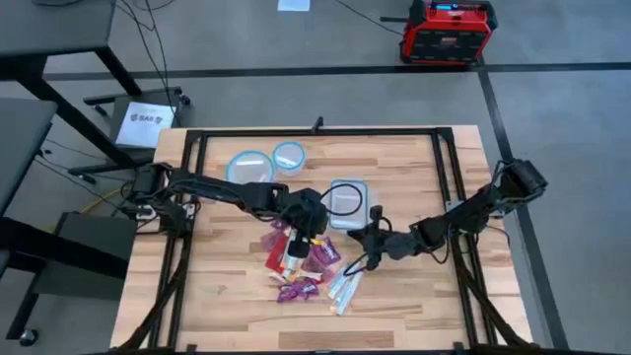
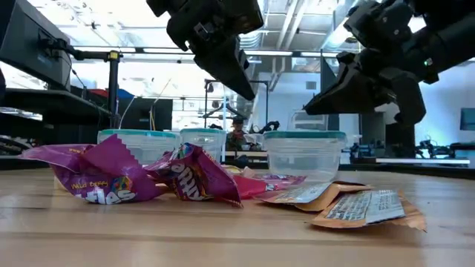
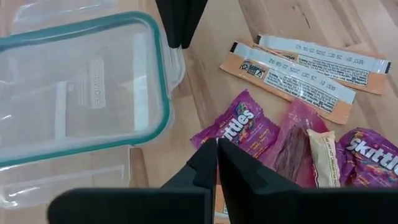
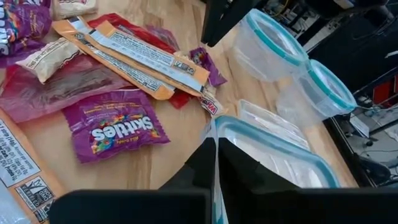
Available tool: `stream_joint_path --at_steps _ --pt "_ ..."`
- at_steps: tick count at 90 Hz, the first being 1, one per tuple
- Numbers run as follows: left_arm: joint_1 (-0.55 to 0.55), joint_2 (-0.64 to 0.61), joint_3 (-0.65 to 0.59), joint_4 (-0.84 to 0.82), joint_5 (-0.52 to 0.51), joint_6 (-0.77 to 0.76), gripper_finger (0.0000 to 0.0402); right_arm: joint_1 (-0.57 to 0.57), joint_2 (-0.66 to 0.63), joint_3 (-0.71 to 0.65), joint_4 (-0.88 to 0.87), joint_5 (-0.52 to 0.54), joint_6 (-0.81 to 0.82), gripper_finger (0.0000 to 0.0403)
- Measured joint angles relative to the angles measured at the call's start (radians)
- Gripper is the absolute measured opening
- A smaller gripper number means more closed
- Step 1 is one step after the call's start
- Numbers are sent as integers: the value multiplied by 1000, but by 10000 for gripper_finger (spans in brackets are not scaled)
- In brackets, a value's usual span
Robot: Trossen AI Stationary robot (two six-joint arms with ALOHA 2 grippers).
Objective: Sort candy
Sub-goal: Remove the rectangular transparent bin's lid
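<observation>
The candy (image 1: 306,264) lies in a loose pile on the wooden table near its middle. It holds purple Skittles packets (image 4: 115,132), orange-white bar wrappers (image 3: 298,78), red packets and pale wrappers. My left gripper (image 1: 314,225) hangs shut above the pile's far side, beside a clear rectangular container (image 1: 347,202). My right gripper (image 1: 367,240) hangs shut just right of the pile, near that container's front corner. In the low view both grippers, the left (image 2: 246,89) and the right (image 2: 310,108), are well clear of the table. Nothing shows between either pair of fingers.
Two round clear containers with teal rims (image 1: 249,166) (image 1: 288,153) stand at the far side, left of the rectangular one. A black frame (image 1: 315,131) runs round the table. Bare wood lies to the left and right of the pile.
</observation>
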Motion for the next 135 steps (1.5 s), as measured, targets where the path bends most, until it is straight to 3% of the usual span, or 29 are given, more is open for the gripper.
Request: stream_joint_path --at_steps 33,86,103,135 --pt "2 0 0 0 0 16 0 -1 -25 0 -3 0 21 0" --pt "7 -74 1 -24 -9 31 0 -35 -389 2 -314 4 143 0" --pt "10 -96 1 -18 -32 52 0 -35 -485 35 -500 7 161 0" --pt "41 -167 2 -29 -67 76 0 -52 -569 268 -983 29 263 0"
